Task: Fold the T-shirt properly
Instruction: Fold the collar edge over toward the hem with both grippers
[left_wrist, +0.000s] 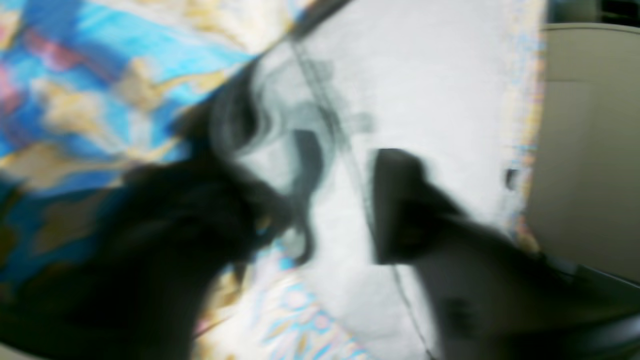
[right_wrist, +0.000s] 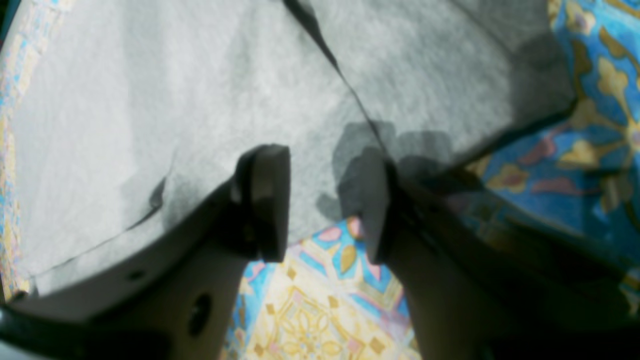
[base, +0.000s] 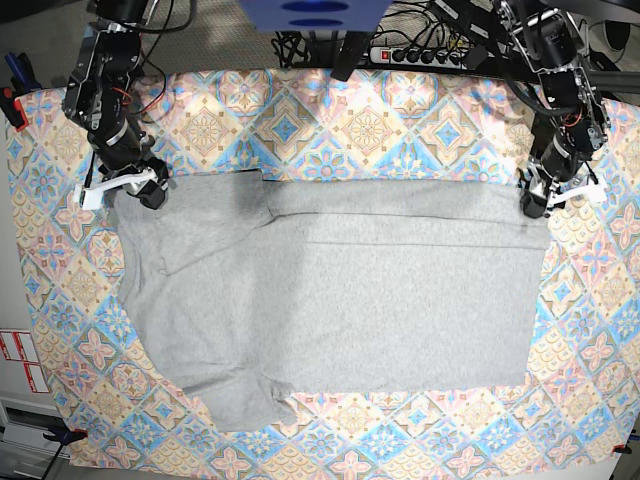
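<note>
We note grey T-shirt (base: 340, 300) spread plain-side up on tablecloth (base: 400, 120), right gripper (right_wrist: 320, 200) jaws spread at its edge, left gripper (left_wrist: 340, 200) jaws spread at its corner.

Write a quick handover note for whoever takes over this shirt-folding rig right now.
Left gripper: at the T-shirt's far corner on the base view's right; partly open and closing.
Right gripper: open, empty, over the shirt's edge at the far corner on that view's left.
Shirt lies flat on the patterned tablecloth, plain side up, a narrow strip folded along the far edge.
Left: the main folds.
</note>
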